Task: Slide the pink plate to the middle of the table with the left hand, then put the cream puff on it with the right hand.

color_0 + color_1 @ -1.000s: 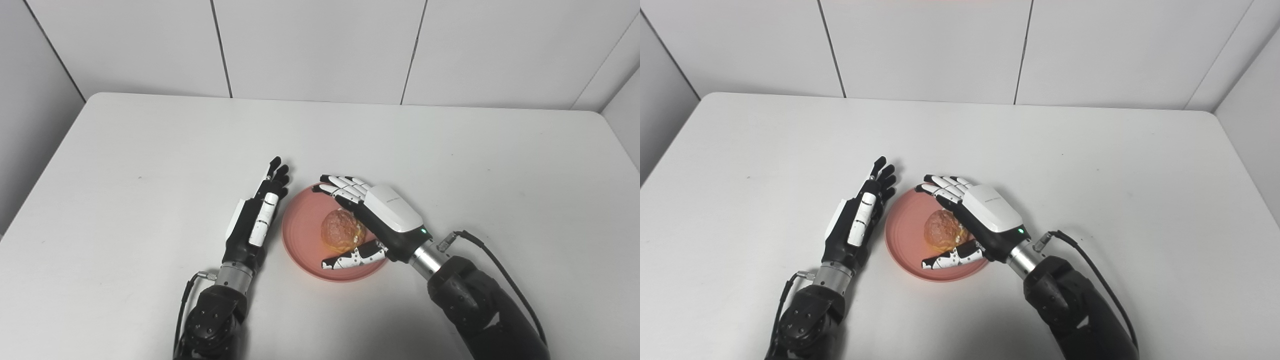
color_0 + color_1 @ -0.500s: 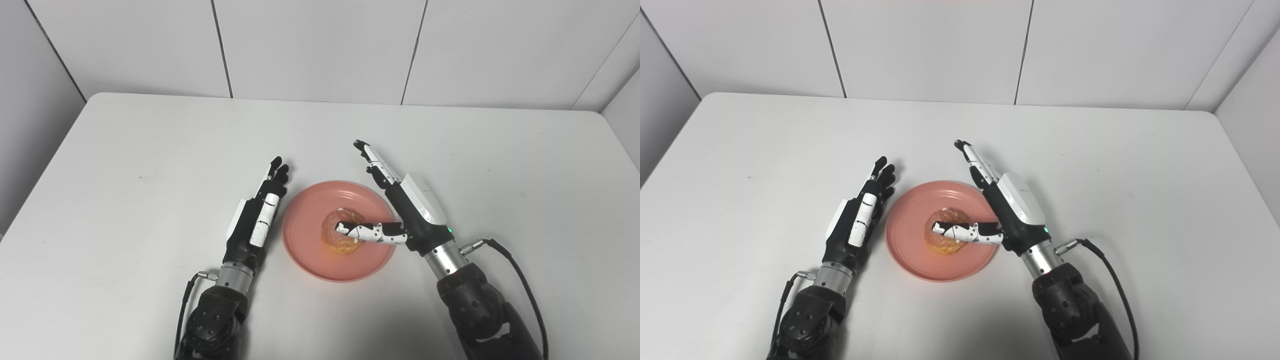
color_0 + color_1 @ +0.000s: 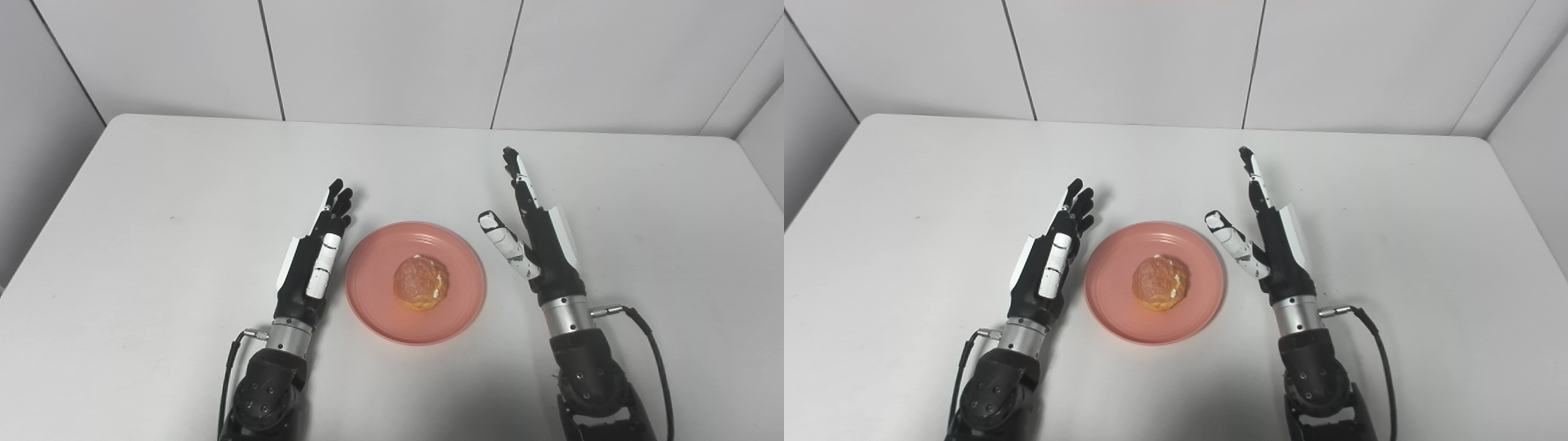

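The round, shallow pink plate [image 3: 415, 283] was my landmark: it lay flat on the white table [image 3: 153, 184] near the middle, about midway between my two arms. At its centre sat the golden-brown cream puff [image 3: 420, 283], a squat, rounded lump with no clear long axis; its domed crust faced up, and a seam of white cream showed on the side turned toward my right hand.

Just left of the plate, close to its rim but apart from it, my left hand [image 3: 312, 263] was open and held nothing. Its fingers were straight and close together, its long axis running away from me and leaning slightly toward the plate.

Right of the plate, a little farther off than the left, my right hand [image 3: 542, 242] was also open and empty. Its fingers [image 3: 517, 174] stretched out away from me beyond the plate's far rim, while the thumb [image 3: 505, 242] angled out toward the plate without touching it.
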Controlling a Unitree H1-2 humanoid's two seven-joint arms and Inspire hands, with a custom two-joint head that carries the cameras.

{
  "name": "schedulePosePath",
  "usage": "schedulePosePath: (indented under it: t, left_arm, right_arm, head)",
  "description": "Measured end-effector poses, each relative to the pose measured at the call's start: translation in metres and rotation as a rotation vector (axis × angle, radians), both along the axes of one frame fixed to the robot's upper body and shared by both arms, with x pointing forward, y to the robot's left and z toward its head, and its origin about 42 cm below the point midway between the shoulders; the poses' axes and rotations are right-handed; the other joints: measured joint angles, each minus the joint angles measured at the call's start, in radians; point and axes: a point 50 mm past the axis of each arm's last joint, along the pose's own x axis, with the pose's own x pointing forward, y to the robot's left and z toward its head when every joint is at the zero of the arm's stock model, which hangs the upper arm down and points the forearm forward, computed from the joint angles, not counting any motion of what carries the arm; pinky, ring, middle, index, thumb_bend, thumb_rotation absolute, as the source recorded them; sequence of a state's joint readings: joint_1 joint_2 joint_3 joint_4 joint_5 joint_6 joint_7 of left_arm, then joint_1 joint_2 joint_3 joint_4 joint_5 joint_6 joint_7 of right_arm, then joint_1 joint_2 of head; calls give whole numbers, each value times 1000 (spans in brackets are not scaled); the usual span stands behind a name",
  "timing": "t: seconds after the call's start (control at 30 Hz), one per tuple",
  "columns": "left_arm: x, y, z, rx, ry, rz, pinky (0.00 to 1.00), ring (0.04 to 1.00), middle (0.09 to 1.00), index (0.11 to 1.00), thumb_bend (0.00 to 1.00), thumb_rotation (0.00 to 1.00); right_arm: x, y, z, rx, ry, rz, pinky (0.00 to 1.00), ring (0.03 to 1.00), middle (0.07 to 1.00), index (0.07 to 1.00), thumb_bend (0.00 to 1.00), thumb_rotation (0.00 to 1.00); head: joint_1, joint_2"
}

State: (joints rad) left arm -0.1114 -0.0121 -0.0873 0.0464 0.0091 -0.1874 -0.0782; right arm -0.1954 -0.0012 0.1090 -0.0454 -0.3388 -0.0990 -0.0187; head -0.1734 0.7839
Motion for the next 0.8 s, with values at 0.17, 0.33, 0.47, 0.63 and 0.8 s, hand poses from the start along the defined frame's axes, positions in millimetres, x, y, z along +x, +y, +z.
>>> schedulePosePath:
  t: [0.17,0.33,0.47,0.63,0.8]
  left_arm:
    - [0,0,0,12,-2,12,994,1000,991,975,605,968]
    - [1,-1,0,9,0,27,978,996,994,986,543,945]
    - [2,-1,-1,8,12,41,984,1000,999,1000,550,950]
    - [3,-1,-1,16,25,48,998,1000,1000,1000,545,949]
    - [3,0,-1,15,29,48,985,1000,998,997,531,944]
  right_arm:
    - [-8,0,-2,241,111,-43,977,989,979,951,543,825]
    - [-16,4,-13,422,185,-40,975,967,967,931,496,796]
    - [-24,2,-17,470,219,-33,976,961,963,934,543,771]
    - [-24,0,-20,542,247,-30,956,945,954,927,566,741]
    - [-20,3,-28,519,311,-7,997,986,996,990,575,871]
  head:
    - [3,-2]
    - [12,-11]
    - [14,-15]
    - [6,-9]
    - [-3,-3]
